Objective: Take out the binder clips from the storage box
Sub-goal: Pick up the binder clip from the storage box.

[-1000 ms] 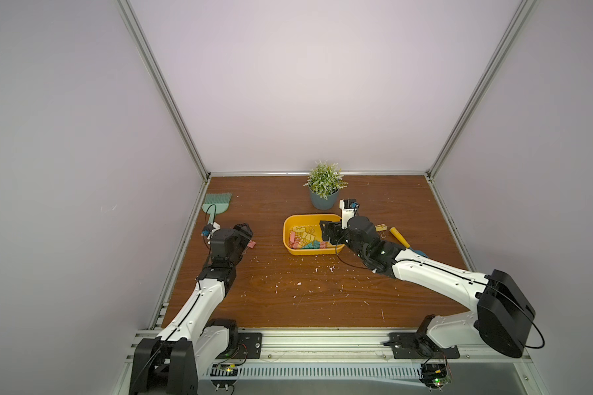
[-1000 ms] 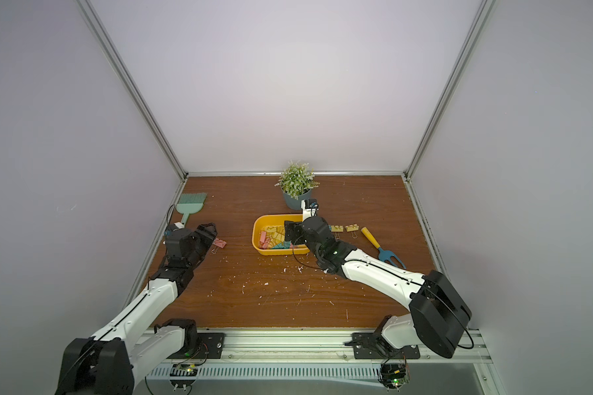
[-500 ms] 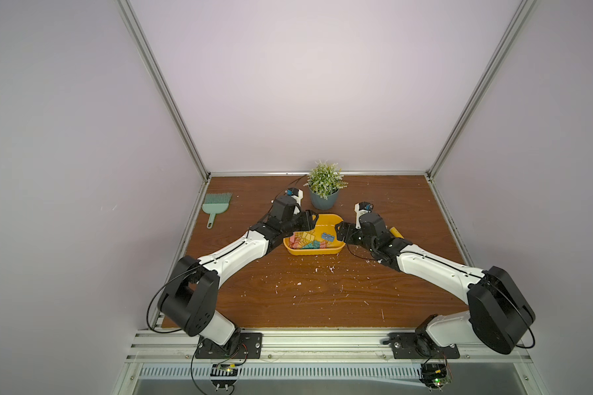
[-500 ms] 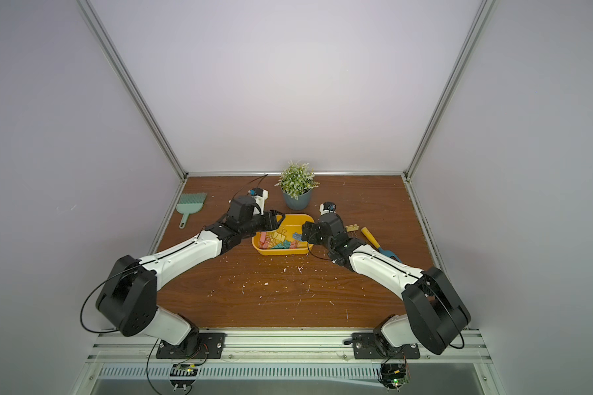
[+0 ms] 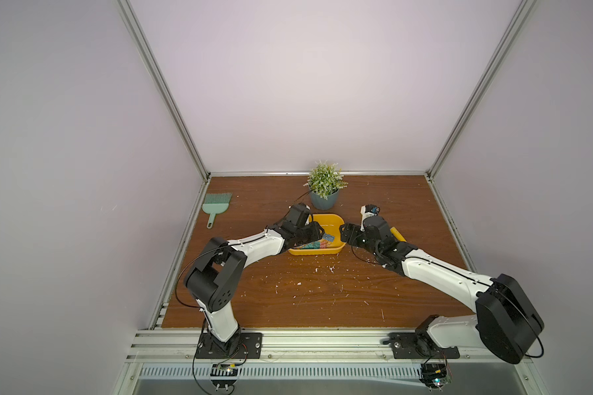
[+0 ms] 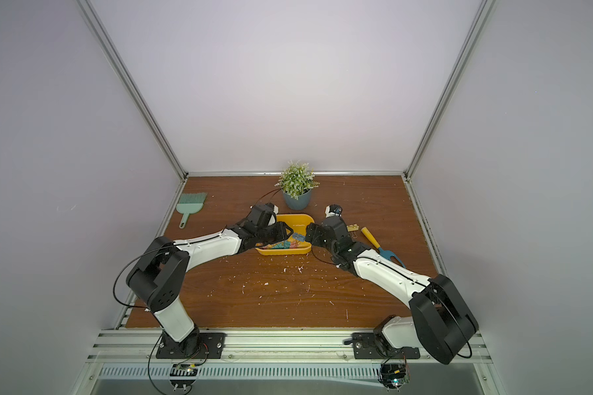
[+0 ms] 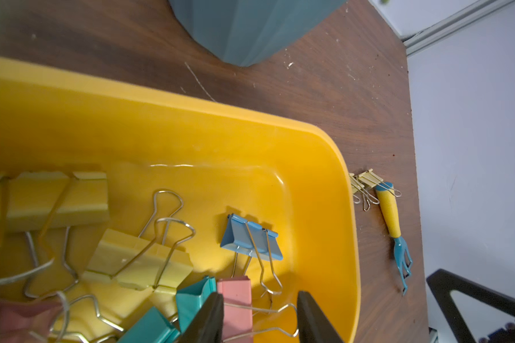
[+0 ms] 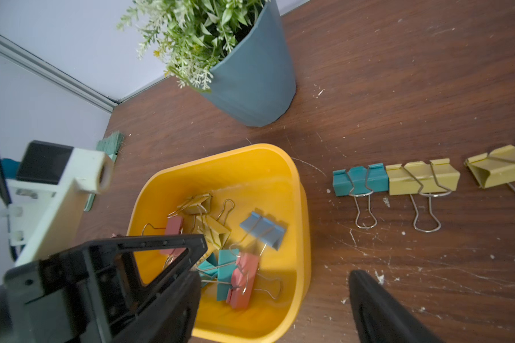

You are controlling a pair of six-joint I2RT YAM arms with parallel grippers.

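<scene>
Binder clips (image 8: 262,230): seven in storage box (image 8: 305,237), four outside; left pincer (image 7: 259,297) open astride pink clip (image 7: 235,300); right pincer (image 8: 274,276) open.

Brown wood-grain surface (image 5: 305,301), flecked with white crumbs, carrying a shallow yellow plastic storage box (image 5: 317,253) and, just behind it, a grey-blue plant pot (image 5: 323,202). Teal and yellow wire-handled binder clips (image 8: 422,178) lie in a row beside the box. A green hand brush (image 5: 217,204) lies well apart.
</scene>
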